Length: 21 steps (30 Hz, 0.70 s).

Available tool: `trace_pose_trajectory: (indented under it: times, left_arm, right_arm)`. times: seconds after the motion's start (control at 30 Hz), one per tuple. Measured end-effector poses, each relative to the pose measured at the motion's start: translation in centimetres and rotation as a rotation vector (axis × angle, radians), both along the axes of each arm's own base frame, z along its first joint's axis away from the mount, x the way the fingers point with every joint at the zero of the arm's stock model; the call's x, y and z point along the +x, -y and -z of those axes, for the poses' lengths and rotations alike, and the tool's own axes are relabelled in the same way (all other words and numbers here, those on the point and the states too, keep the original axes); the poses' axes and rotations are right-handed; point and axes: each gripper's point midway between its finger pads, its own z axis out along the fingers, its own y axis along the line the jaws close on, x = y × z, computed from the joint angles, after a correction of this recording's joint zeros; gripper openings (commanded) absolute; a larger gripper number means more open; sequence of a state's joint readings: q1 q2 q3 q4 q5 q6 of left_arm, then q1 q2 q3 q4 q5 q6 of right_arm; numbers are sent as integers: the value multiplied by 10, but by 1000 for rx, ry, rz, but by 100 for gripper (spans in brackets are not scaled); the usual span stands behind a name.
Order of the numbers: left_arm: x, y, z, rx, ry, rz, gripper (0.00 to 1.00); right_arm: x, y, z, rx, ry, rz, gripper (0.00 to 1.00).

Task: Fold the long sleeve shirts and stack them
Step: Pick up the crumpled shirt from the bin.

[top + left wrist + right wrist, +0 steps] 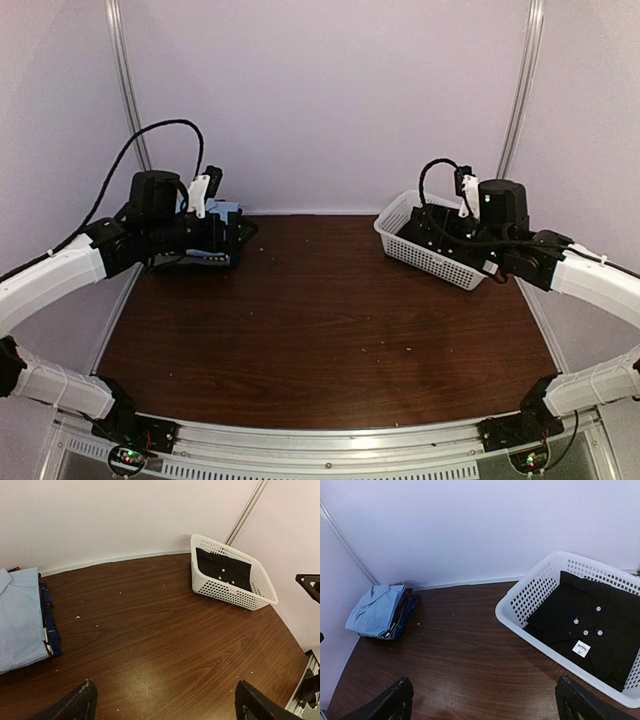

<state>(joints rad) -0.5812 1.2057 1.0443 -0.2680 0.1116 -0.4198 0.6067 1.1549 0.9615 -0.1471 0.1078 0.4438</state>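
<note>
A black shirt (pixel 600 625) lies in the white basket (pixel 527 600) at the far right corner of the bench (pixel 465 660), with its buttons and a tag showing. At the far left corner sits a folded stack (pixel 385 620) — a light blue shirt (pixel 370 607) on top, darker ones (pixel 405 612) beneath. The left tool (pixel 167 707) and the right tool (pixel 485 702) both stand wide open, gripping nothing — the left by the stack, the right by the basket.
</note>
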Motion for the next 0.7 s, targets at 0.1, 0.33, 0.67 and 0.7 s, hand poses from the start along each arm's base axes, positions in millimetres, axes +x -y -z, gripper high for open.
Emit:
trace_pose_trajectory:
  times: [0.1, 0.33, 0.67, 0.7]
  left_arm:
    - [1, 0, -2, -6, 4, -2, 98]
    - [1, 1, -1, -8, 3, -1, 98]
    - [1, 1, 1, -3, -5, -2, 98]
    - [1, 1, 1, -3, -5, -2, 98]
  right_arm:
    - [1, 5, -4, -3, 12, 27, 100]
    - [36, 9, -20, -52, 15, 105, 100]
    - [133, 96, 20, -107, -117, 333, 100]
    - [143, 104, 29, -118, -142, 350, 100]
